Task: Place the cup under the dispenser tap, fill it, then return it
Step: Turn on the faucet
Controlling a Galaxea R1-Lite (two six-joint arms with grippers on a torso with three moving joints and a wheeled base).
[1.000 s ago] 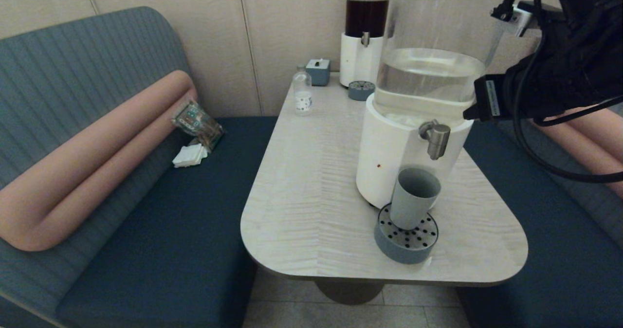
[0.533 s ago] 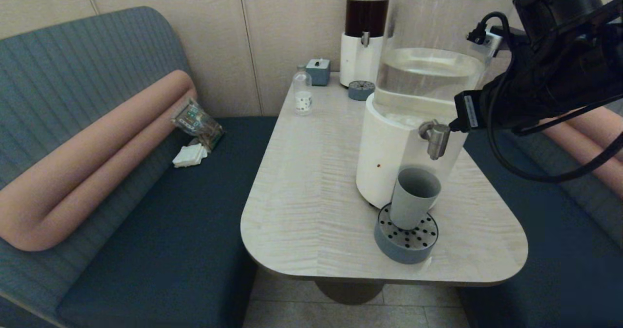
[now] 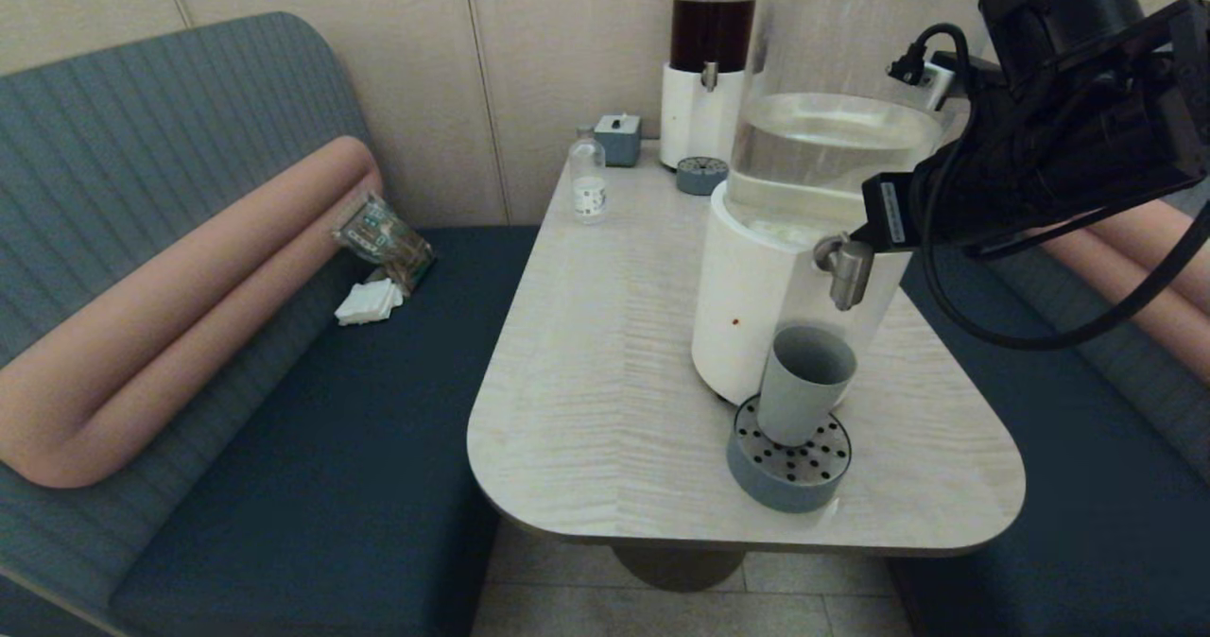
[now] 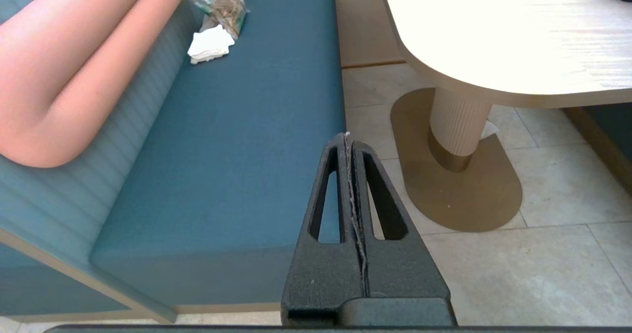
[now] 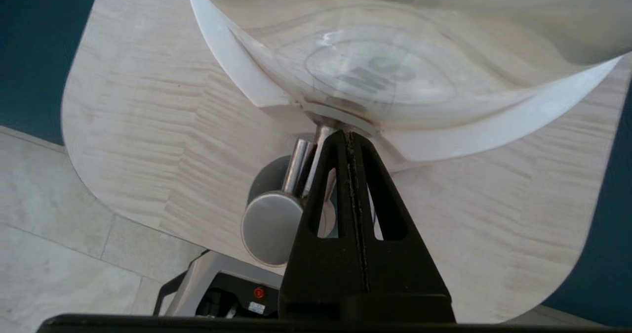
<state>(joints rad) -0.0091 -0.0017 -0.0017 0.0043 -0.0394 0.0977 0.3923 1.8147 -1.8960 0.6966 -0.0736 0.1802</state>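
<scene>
Right now the biggest thing in sight is the blue bench seat (image 3: pixel 312 448), with a snack packet (image 3: pixel 383 237) and a folded white napkin (image 3: pixel 369 302) lying by its pink bolster (image 3: pixel 180 325). Beside it stands the pale wood surface (image 3: pixel 605 353), carrying the white-based dispenser (image 3: pixel 803 193) with its clear tank of pale liquid (a smaller dark-liquid dispenser (image 3: pixel 704 60) sits farther back by the wall). The right end effector (image 5: pixel 348 138) has its fingers pressed together, tips just at the neck where the dispenser tap (image 3: pixel 846 268) joins the base. The left end effector (image 4: pixel 347 138), likewise closed on nothing, hangs low over the floor beside the bench. A perforated grey drip tray (image 3: pixel 789 472) rests near the surface's front edge. Upright on it, directly beneath the tap, stands the cup (image 3: pixel 803 382).
</scene>
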